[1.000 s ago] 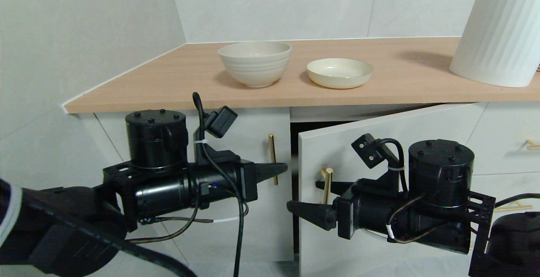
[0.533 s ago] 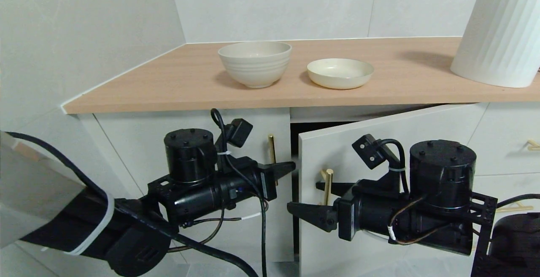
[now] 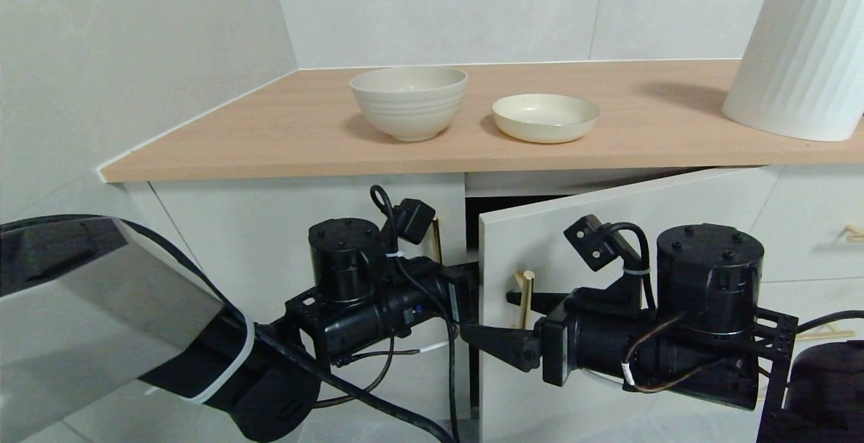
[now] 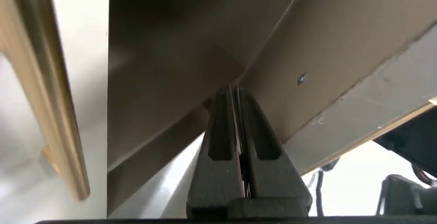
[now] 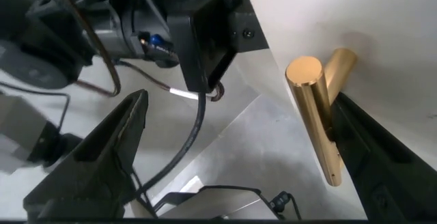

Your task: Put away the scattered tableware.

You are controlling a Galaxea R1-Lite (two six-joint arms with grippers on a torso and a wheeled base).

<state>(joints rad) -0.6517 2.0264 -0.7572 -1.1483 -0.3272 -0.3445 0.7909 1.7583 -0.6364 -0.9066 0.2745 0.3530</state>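
walls (image 3: 135, 58): pale tile | countertop (image 3: 270, 139): wood | cabinet door (image 3: 526, 240): white, ajar

Finding: the left gripper (image 4: 235, 93) has its fingers (image 4: 220, 138) pressed flat together, with nothing between them. The tips stand at the mouth of a dark cabinet opening (image 4: 164, 46). To one side of the gripper is a white door (image 4: 92, 60) carrying a brass bar handle (image 4: 58, 94), apart from the fingers. To the gripper's other side is a brown door panel (image 4: 355, 46), angled open, with a small screw (image 4: 302, 79) near the tips. Contact between gripper and panel cannot be determined.
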